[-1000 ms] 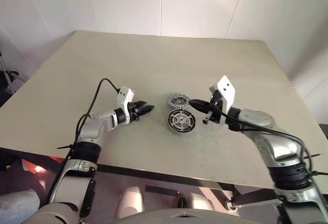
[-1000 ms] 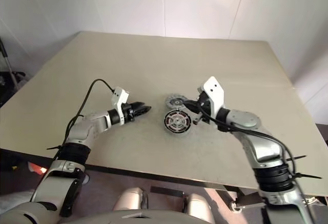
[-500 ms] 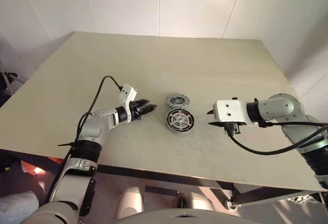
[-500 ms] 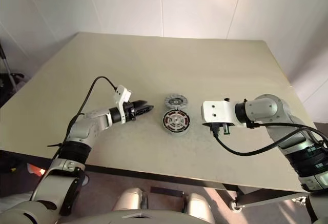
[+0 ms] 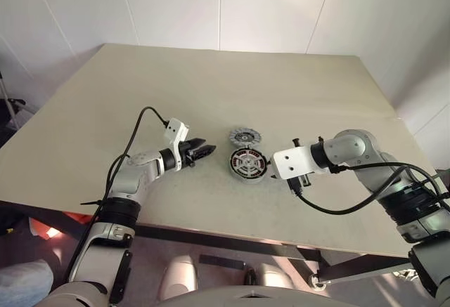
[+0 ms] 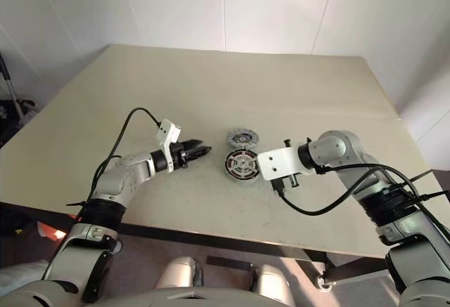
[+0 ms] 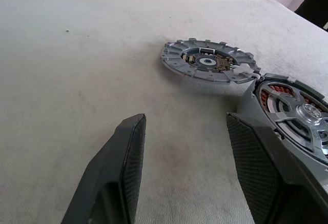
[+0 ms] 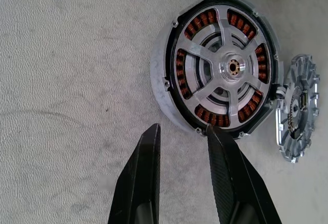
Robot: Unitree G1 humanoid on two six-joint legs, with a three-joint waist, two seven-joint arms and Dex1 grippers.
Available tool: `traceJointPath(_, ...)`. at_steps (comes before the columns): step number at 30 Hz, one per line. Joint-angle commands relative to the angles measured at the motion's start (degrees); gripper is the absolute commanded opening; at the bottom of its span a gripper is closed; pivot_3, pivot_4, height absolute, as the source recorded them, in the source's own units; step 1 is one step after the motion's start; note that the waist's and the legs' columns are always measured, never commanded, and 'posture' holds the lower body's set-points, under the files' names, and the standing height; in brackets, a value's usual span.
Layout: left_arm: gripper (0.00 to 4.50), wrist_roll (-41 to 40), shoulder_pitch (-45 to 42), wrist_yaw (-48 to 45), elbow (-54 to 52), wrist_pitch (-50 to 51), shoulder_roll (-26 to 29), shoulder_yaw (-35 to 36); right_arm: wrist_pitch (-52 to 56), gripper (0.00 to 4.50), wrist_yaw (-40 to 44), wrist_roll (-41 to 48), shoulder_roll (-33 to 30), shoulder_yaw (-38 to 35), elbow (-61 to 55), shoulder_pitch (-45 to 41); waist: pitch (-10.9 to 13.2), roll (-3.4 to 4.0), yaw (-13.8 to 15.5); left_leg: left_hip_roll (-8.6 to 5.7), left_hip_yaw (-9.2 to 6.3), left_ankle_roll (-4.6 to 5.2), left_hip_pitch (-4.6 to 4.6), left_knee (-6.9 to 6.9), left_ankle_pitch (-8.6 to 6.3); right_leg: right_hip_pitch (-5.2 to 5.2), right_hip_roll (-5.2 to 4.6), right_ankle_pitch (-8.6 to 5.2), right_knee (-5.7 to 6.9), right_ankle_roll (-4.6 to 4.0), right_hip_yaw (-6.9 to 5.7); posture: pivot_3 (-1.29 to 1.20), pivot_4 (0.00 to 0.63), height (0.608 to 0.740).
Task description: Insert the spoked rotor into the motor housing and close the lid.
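Observation:
The motor housing (image 5: 248,164) lies flat in the middle of the table, copper windings showing inside its silver rim (image 8: 161,88). The spoked rotor (image 8: 234,67) sits inside it, pale spokes over the windings. The lid (image 5: 244,137) lies flat just behind the housing, touching its rim, and is seen again as the lid (image 7: 207,61). My left gripper (image 5: 202,146) hovers low to the housing's left, open and empty, pointing at it. My right gripper (image 8: 183,129) points down beside the housing's right rim, open with nothing between its fingers; one fingertip (image 8: 212,131) is right at the rim.
The beige table (image 5: 211,82) stretches bare far behind and to both sides of the parts. Its front edge runs close below my arms. White walls stand behind the table. My right wrist's white camera block (image 5: 290,162) and its black cable hang just right of the housing.
My right arm pulled back from the gap between lid and housing, rolled over, and came down beside the housing's right rim; its jaws went from shut to open. The left arm stayed put.

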Motion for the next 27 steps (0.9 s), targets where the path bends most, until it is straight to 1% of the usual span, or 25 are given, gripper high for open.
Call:
traceJointPath(1, 2.64, -0.5, 0.0, 0.3, -2.7, 0.1, 0.2, 0.6, -1.3, 1.60, 0.2, -0.4, 1.6, -0.2, 1.2, -2.8, 0.0, 0.00, 0.0, 0.00, 0.00, 0.01, -0.02, 0.00, 0.00, -0.01, 0.00, 0.00, -0.01, 0.00, 0.00, 0.00, 0.000, 0.740)
traceJointPath(8, 2.64, -0.6, 0.3, 0.8, -3.2, 0.4, 0.4, 0.9, -3.3, 1.60, -0.1, -2.5, 4.5, 0.9, 4.3, -3.6, 0.0, 0.00, -0.1, 0.00, 0.01, 0.01, -0.01, 0.00, 0.00, -0.02, 0.00, 0.00, 0.01, 0.00, -0.01, 0.00, 0.000, 0.740)
traceJointPath(15, 2.64, -0.6, 0.6, 1.1, -3.1, 0.2, 0.6, 1.0, -4.0, 1.60, 0.1, -3.6, 5.5, 2.0, 5.8, -2.6, 0.0, -0.01, -0.2, 0.02, 0.01, 0.00, 0.03, 0.00, 0.00, 0.01, 0.01, 0.00, 0.04, 0.00, 0.00, 0.00, 0.000, 0.740)
traceJointPath(18, 2.64, -0.6, 0.5, 1.3, -3.0, 0.1, 0.5, 0.9, -4.5, 0.97, 0.0, -4.1, 5.7, 2.3, 6.5, -2.2, 0.0, -0.01, -0.3, 0.04, 0.01, -0.01, 0.13, 0.00, 0.00, 0.08, 0.02, 0.00, 0.04, 0.00, 0.00, 0.00, 0.000, 0.740)
traceJointPath(21, 2.64, -0.5, 0.5, 1.3, -3.0, 0.1, 0.4, 0.9, -5.1, 0.16, -0.3, -4.6, 5.5, 2.1, 6.7, -1.7, 0.0, -0.02, -0.2, 0.06, 0.03, -0.04, 0.38, 0.00, 0.00, 0.28, 0.04, 0.00, 0.04, -0.01, 0.00, 0.00, 0.000, 0.740)
traceJointPath(22, 2.64, -0.5, 0.5, 1.3, -3.0, 0.2, 0.4, 0.9, -5.1, 0.01, -0.5, -4.7, 5.4, 2.0, 6.6, -1.6, 0.0, -0.02, -0.2, 0.06, 0.03, -0.20, 0.45, 0.00, -0.09, 0.35, 0.04, 0.00, 0.04, -0.01, 0.00, 0.00, 0.000, 0.740)
traceJointPath(27, 2.64, -0.5, 0.5, 1.4, -2.8, 0.0, 0.4, 0.8, -4.9, 0.01, -1.8, -5.2, 5.2, 1.7, 6.2, -1.4, 0.0, -0.02, -0.2, 0.04, 0.03, -0.21, 0.53, 0.00, -0.09, 0.45, 0.03, 0.01, 0.01, -0.02, 0.03, 0.00, 0.000, 0.740)
